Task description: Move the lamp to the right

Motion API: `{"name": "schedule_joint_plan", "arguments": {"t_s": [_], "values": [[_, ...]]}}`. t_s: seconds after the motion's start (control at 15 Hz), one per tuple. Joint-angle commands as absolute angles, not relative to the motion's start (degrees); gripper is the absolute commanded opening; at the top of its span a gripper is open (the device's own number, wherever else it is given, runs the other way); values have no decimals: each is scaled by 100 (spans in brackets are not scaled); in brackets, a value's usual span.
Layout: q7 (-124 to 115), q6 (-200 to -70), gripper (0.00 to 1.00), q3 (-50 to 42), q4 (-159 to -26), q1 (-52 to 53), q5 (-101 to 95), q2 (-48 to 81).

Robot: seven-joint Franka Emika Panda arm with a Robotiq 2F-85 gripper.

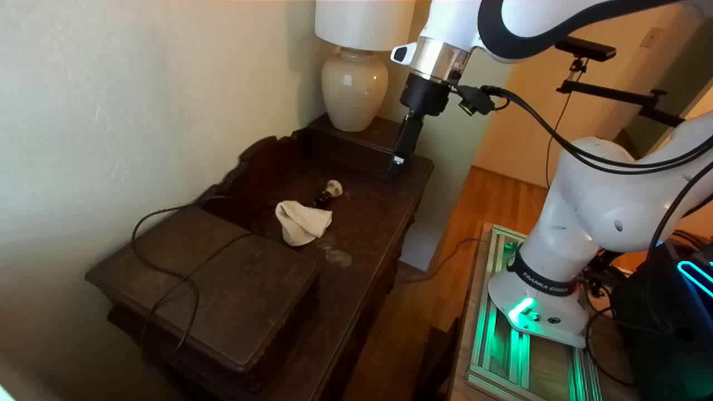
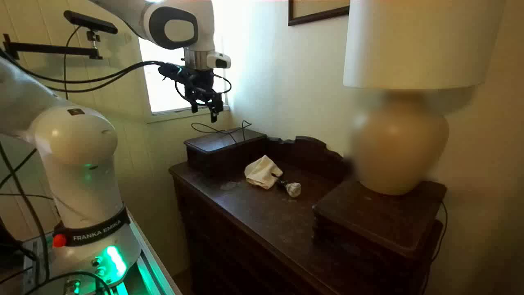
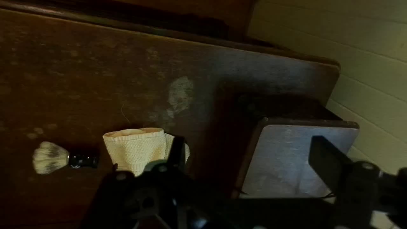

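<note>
The lamp point(image 1: 355, 89) has a rounded cream base and a white shade, and stands upright on a small raised box at one end of the dark dresser. It shows in both exterior views, larger and partly blurred in an exterior view point(image 2: 399, 143). The shade's top is cut off by the frame edge. The lamp is out of the wrist view. My gripper point(image 1: 396, 164) hangs in the air above the dresser, apart from the lamp. In the wrist view its fingers point(image 3: 248, 141) are wide apart with nothing between them, over the opposite end of the dresser.
A pale folded cloth point(image 1: 303, 223) and a shaving brush point(image 3: 51, 158) lie on the dresser point(image 2: 278, 225) between its two raised boxes. A black cable point(image 1: 192, 284) loops over the box point(image 2: 225, 139) at the far end from the lamp. A wall stands behind the dresser.
</note>
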State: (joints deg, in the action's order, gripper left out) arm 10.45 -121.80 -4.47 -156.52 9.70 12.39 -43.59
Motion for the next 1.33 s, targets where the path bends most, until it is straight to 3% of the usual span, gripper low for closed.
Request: {"name": "schedule_joint_plan", "arguments": {"t_s": [0.0, 0.4, 1.27], "values": [[1083, -12152, 100, -390, -15637, 905, 1284, -4355], [1083, -12152, 100, -390, -15637, 905, 1284, -4355], [-693, -12575, 100, -206, -15312, -416, 1047, -3318]]}}
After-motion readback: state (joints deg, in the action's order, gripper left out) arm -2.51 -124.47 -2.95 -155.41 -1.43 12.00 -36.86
